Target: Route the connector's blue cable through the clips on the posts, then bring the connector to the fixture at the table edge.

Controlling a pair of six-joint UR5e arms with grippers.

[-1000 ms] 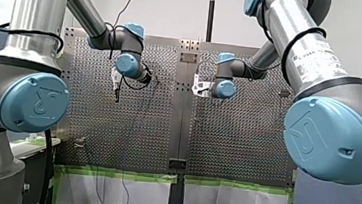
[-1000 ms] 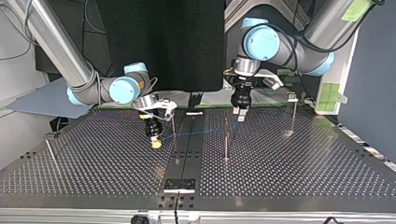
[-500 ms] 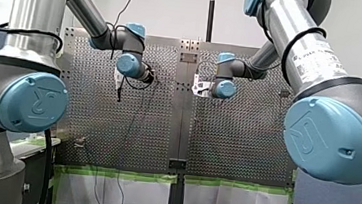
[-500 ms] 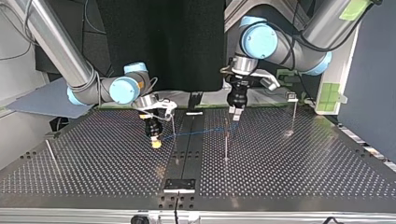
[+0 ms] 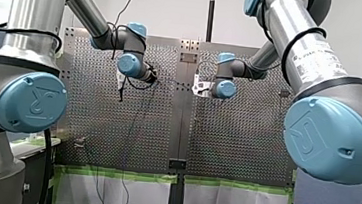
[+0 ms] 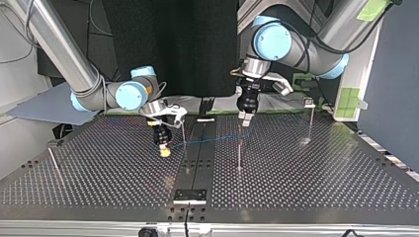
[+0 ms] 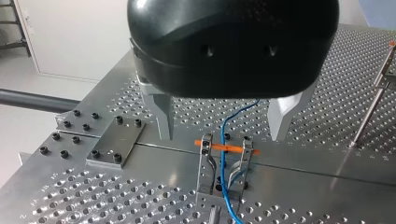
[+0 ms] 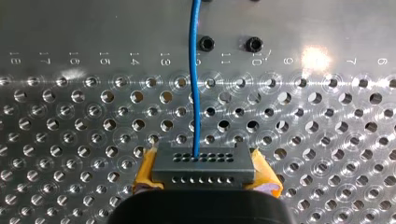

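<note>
The right tool [image 8: 204, 171] was closed on the connector [image 8: 203, 164], a dark grey block with two rows of small holes, pinched from both sides by the tool's yellow pads [image 8: 145, 173]. In the top view this tool [image 6: 164, 149] stood low over the perforated bench [image 6: 321, 187], left of the middle seam and towards the far side.

The blue cable [image 8: 194, 84] left one hole in the connector's upper row and ran straight ahead over the bench. In the top view it stretched rightwards as a thin line [image 6: 207, 139], passed a thin post [image 6: 184, 132] just right of the right tool, crossed the seam and reached a taller post [image 6: 239, 153] right of the middle.

The left tool [image 7: 223, 122] hung above that post with its metal fingers [image 7: 163, 116] spread wide and nothing held between them. Below the gap sat the clip [image 7: 205, 158] at the post's top, two bent metal arms with an orange band across them. The cable came down between the fingers, ran between the clip's arms and went on down towards the bench, touching neither finger.

Another post [image 6: 311, 123] stood far right, well apart from the cable. A black plate [image 6: 189, 195] lay on the seam at the near edge, well apart from the connector.
</note>
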